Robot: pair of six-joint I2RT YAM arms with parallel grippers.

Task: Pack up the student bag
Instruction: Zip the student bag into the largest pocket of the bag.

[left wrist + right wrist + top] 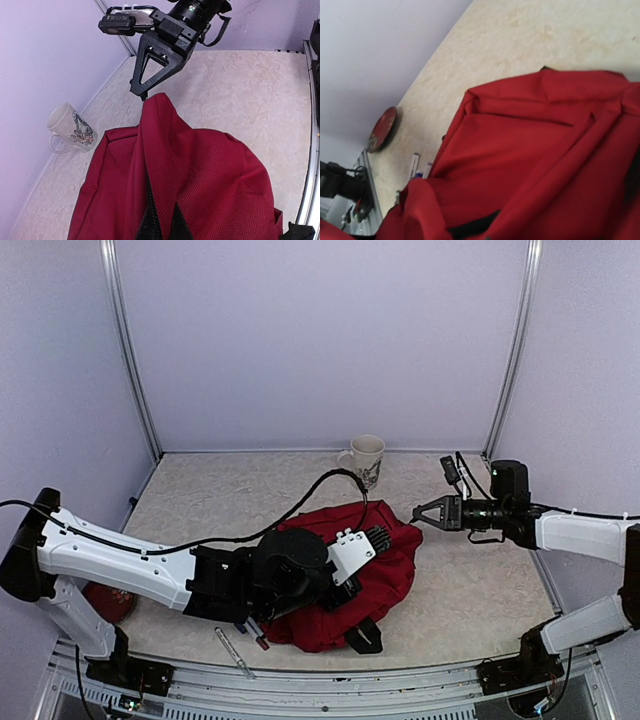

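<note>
Opening stage, nothing packed yet. Left hand (378,537) pinches bag (392,578) fold. Right hand (143,93) pressed together on raised edge. Next: part mouth, then fetch pens (256,636).

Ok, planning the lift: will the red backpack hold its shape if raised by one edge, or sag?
Probably sags: the student bag lies crumpled, folds peaking where the right gripper pinches it. Likely light, since it looks flat and unfilled. Woven fabric should grip fairly well.
</note>
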